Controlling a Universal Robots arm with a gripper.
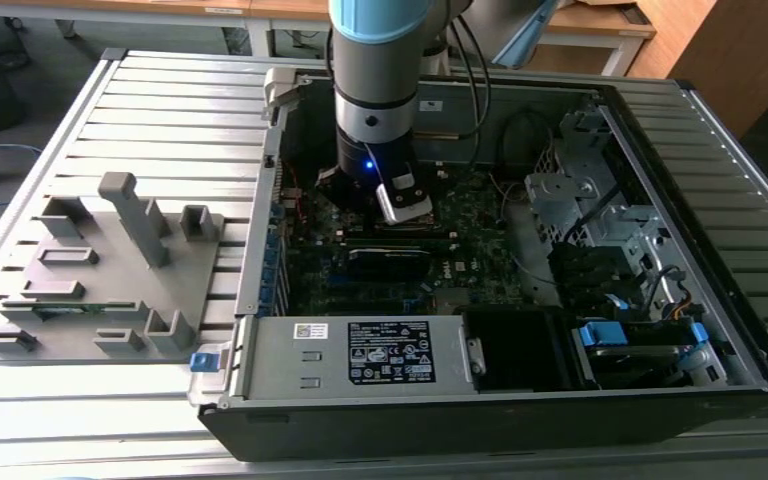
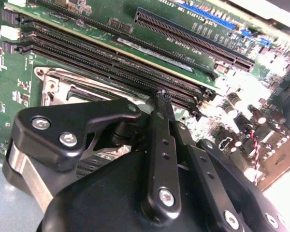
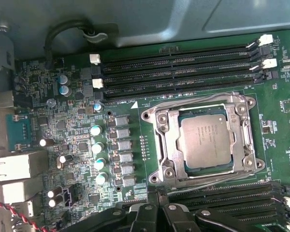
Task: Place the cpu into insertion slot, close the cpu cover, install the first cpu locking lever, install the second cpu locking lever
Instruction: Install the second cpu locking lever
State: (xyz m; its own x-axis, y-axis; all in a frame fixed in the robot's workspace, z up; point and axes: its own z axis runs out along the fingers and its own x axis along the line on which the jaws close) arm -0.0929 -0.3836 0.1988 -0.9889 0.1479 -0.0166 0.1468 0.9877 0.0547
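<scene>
The cpu (image 3: 206,141), a dull silver square chip, lies flat in the insertion slot (image 3: 170,170) on the green motherboard. The cpu cover (image 3: 160,126), a silver frame with a window, lies down around the chip. Thin wire levers run along two sides of the socket; I cannot tell whether they are latched. In both wrist views my gripper (image 3: 157,195) (image 2: 160,94) hangs just beside the socket, over the memory slots. It is shut, its black fingertips meeting with nothing between them. One corner of the socket (image 2: 52,87) shows behind the fingers.
The arm (image 1: 373,110) reaches down into an open computer case (image 1: 744,330). Long black memory slots (image 3: 179,67) flank the socket, and card slots (image 2: 193,36) lie further off. A grey power supply (image 1: 357,355) fills the near side. A grey fixture tray (image 1: 104,270) sits at the exterior view's left.
</scene>
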